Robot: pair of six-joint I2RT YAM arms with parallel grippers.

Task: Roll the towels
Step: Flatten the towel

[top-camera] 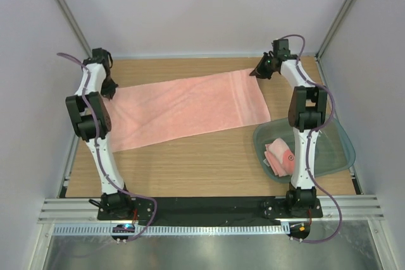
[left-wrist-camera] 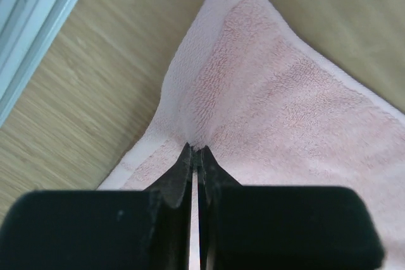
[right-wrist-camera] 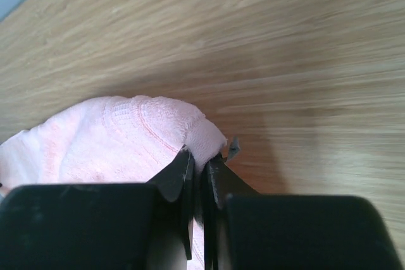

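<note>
One salmon-pink towel [top-camera: 190, 109] lies spread flat across the wooden table, running from the far left to the far right. My left gripper [top-camera: 111, 90] is at its far left corner. In the left wrist view the left gripper [left-wrist-camera: 196, 151] is shut, pinching a small fold of the towel [left-wrist-camera: 285, 112] near its hem. My right gripper [top-camera: 257, 71] is at the far right corner. The right wrist view shows the right gripper [right-wrist-camera: 201, 156] shut on the bunched corner of the towel [right-wrist-camera: 114, 137]. A second towel [top-camera: 278, 155] lies folded in the tub.
The translucent grey-green tub [top-camera: 338, 147] stands at the right, beside the right arm's base. Pale walls and aluminium posts [top-camera: 63, 11] enclose the table on three sides. A metal rail [top-camera: 202, 207] runs along the near edge.
</note>
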